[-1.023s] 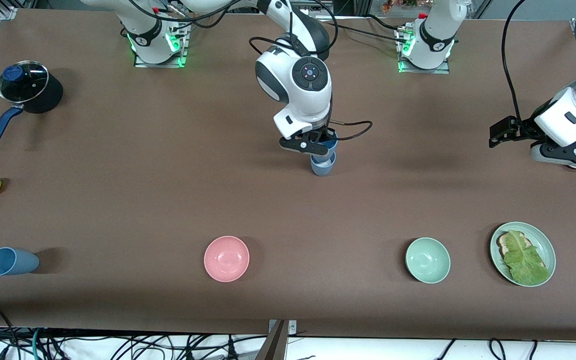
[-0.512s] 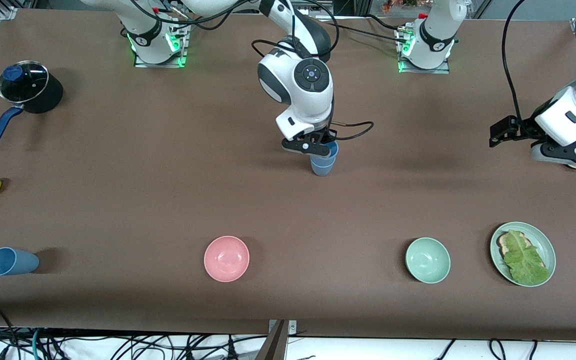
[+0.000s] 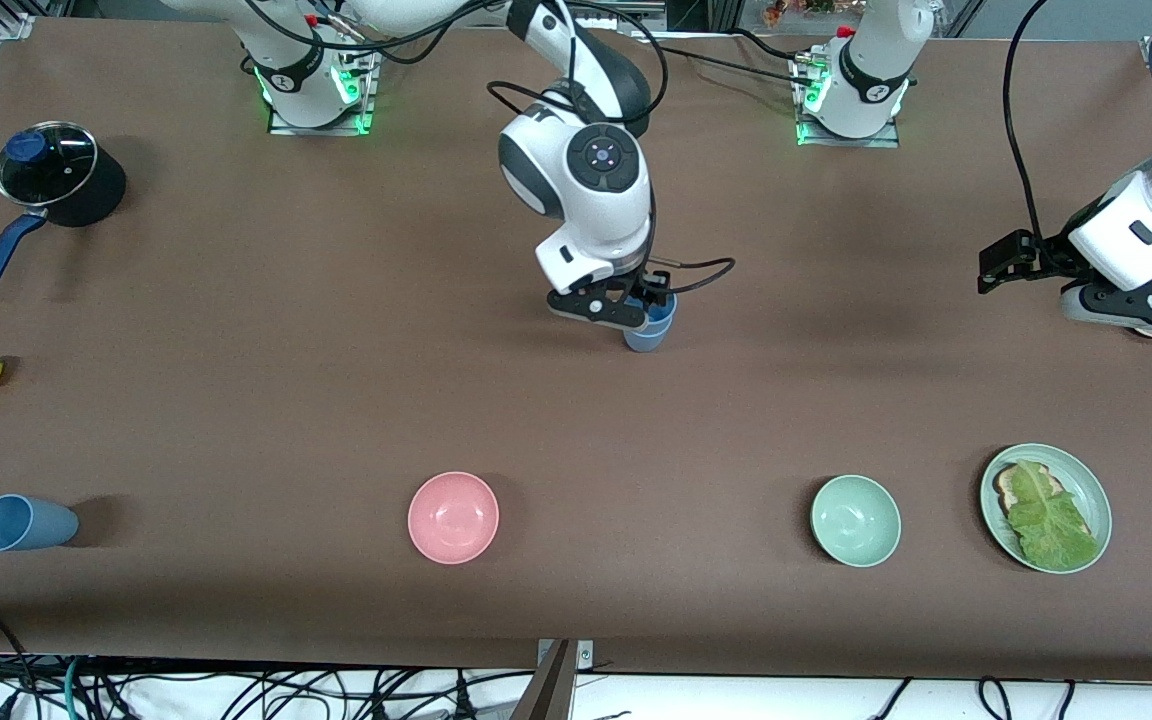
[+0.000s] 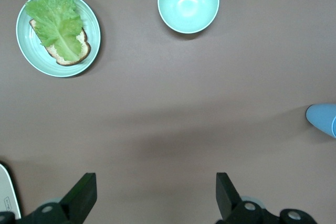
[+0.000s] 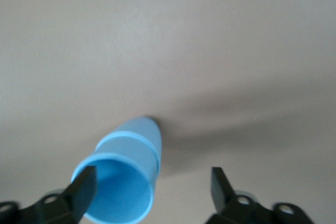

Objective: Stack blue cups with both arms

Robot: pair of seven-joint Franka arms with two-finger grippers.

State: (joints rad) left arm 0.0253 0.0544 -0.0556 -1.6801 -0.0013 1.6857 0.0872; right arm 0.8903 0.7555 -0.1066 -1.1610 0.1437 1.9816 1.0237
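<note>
Two small blue tapered plastic cups [image 3: 648,330] nested upright mid-table. Right arm's black two-finger gripper [image 5: 149,190] low over stack, fingers spread, one beside the rim. Left arm's black gripper [image 4: 152,198] waiting over its table end, fingers spread, empty.

1. One mid-blue cup [image 5: 123,187] sits nested upright inside a second, greyer blue cup [image 5: 139,140], its rim standing above the lower cup's rim.
2. The stacked pair [image 3: 648,328] stands upright on the brown table, near its middle.
3. The lower cup's narrow base rests on the table surface.
</note>
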